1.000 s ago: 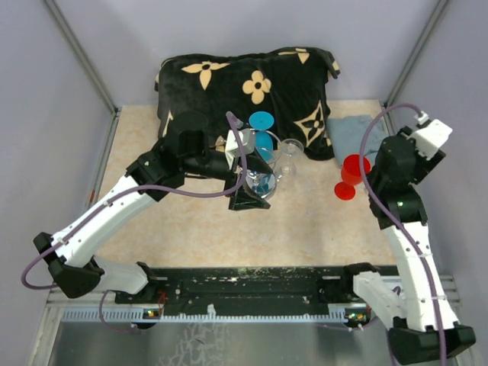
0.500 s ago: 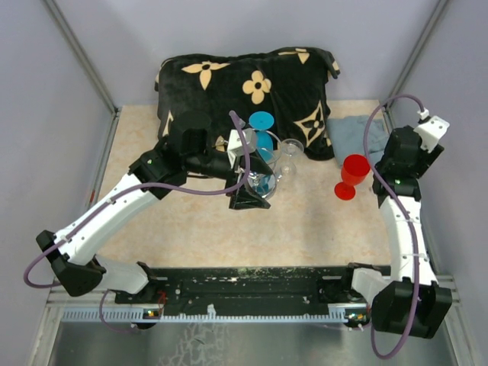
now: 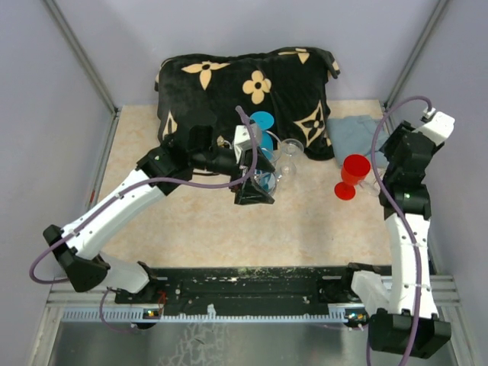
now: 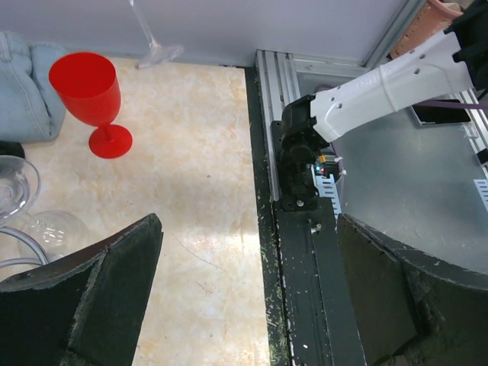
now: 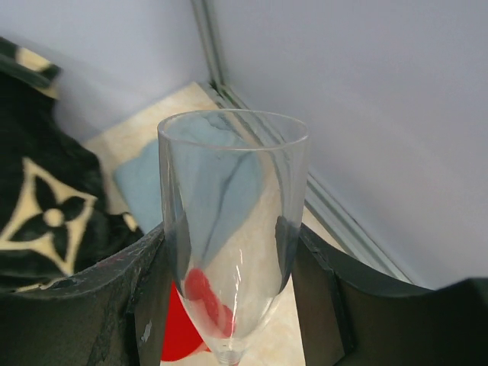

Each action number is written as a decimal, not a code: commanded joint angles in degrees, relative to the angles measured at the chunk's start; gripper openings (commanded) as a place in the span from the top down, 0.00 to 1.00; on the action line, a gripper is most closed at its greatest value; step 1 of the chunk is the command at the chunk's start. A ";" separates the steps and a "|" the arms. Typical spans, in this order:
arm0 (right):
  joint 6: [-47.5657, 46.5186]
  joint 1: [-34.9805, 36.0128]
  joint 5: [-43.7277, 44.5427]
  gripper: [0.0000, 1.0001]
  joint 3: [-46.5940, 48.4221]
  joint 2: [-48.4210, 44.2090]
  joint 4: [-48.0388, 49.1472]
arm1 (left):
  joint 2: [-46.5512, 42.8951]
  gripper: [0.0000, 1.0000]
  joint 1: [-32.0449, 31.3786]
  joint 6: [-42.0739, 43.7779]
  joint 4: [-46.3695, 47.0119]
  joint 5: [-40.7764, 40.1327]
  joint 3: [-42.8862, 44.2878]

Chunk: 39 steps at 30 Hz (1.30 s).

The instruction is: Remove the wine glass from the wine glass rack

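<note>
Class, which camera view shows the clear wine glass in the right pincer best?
Right wrist: the wine glass bowl fills the frame. Left wrist shows only stem and foot; top external barely shows it.

Bright, even light; soft shadows; sharp focus.

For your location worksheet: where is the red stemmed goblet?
Top view: the red stemmed goblet stands upright right of centre, in front of the folded blue cloth.

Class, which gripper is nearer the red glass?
Right. The right gripper hangs just beside the red glass, holding a clear glass; the left gripper is far off, by the blue glass.
</note>
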 commanded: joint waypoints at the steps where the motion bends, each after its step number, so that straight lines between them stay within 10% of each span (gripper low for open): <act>1: -0.78 -0.59 -9.67 1.00 6.36 -3.83 2.21 | 3.18 0.00 0.48 -2.57 0.84 -0.63 3.29; 20: -3.14 0.34 -25.60 1.00 -4.75 -12.02 16.81 | 6.67 0.00 0.68 -4.68 -0.68 -0.85 6.50; 39: -20.35 34.48 8.19 1.00 -13.79 -7.25 31.99 | 8.69 0.00 0.78 -3.99 -3.00 -1.49 6.94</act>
